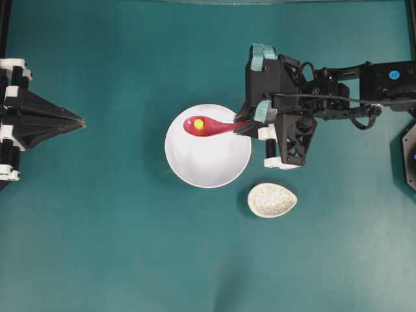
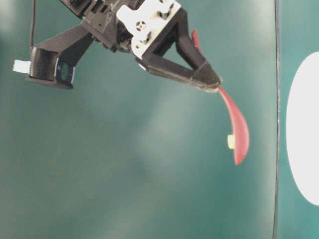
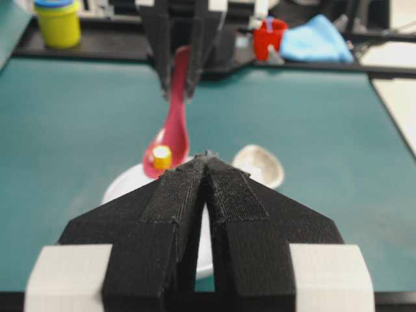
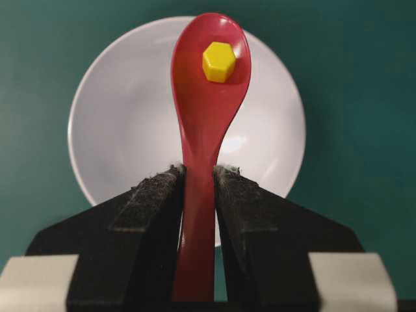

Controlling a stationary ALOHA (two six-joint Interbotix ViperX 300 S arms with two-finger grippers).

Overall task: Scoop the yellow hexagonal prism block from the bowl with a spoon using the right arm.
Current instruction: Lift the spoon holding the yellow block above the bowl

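My right gripper (image 4: pixel 199 170) is shut on the handle of the pink-red spoon (image 4: pixel 207 110). Its scoop hangs over the white bowl (image 4: pixel 123 130) and holds the yellow hexagonal prism block (image 4: pixel 218 62). From overhead, the spoon (image 1: pixel 211 127) reaches left from the right gripper (image 1: pixel 242 127) over the bowl (image 1: pixel 208 159), with the block (image 1: pixel 199 123) in the scoop. The table-level view shows the spoon (image 2: pixel 237 127) raised above the table, the block (image 2: pixel 231 141) resting in it. My left gripper (image 1: pixel 81 121) rests shut at the far left, its tips (image 3: pixel 207 156) together and holding nothing.
A small speckled beige spoon rest (image 1: pixel 272 199) lies just below and right of the bowl. At the table's far edge in the left wrist view stand a yellow jar (image 3: pixel 58 23), a red cup (image 3: pixel 268 36) and a blue cloth (image 3: pixel 315 39).
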